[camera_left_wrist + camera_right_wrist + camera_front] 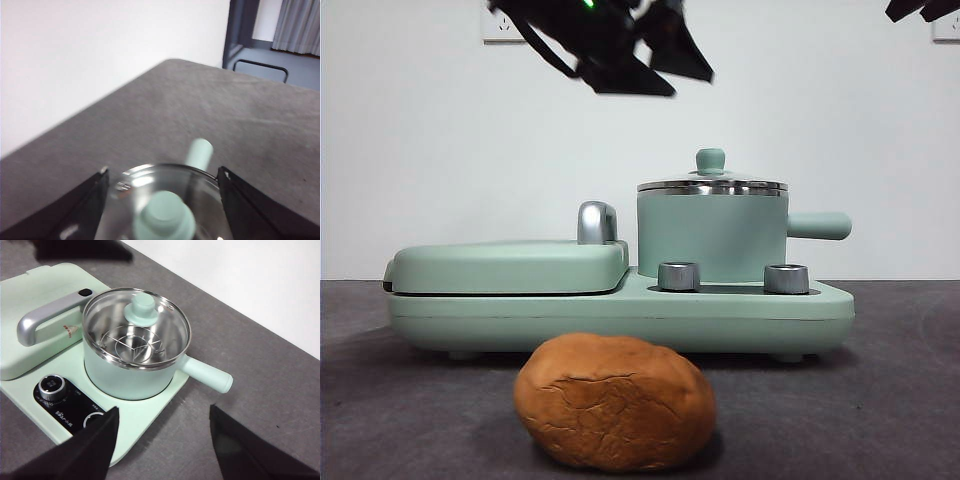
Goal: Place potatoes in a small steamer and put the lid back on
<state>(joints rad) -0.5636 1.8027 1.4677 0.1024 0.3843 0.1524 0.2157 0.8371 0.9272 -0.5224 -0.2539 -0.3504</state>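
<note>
Pincer (pixel 162 200) of the left arm is seen hanging spread wide above the small steamer (pixel 712 238), with one black jaw to either side of the lid (pixel 165 200) and nothing held between them. In the left wrist view the mint-green knob (pixel 164 220) sits almost midway between the jaws, but the knob is judged to lie below and off to the right of this pincer, and a descent with a sideways move toward the knob seems called for. In the front view the same pincer (pixel 640 65) is found well above the lid (pixel 712 185), slightly off toward the grill plate (pixel 510 265) side; no contact is made yet.

The lid is seated on the steamer's steel rim, and the steamer's side handle (pixel 818 225) points away from the grill plate. Through the glass a steel rack (pixel 132 347) is seen inside, and no potato.

The right pincer (pixel 162 440) is also held wide and empty, set back from the steamer on the side of the control knobs (pixel 51 386), about as high as the left one but farther from the lid. The left arm is therefore judged the nearer one for lifting the lid.

The potato (pixel 614 402) lies on the table (pixel 900 400) in front of the appliance, well apart from both pincers, its long axis running across the front view.
</note>
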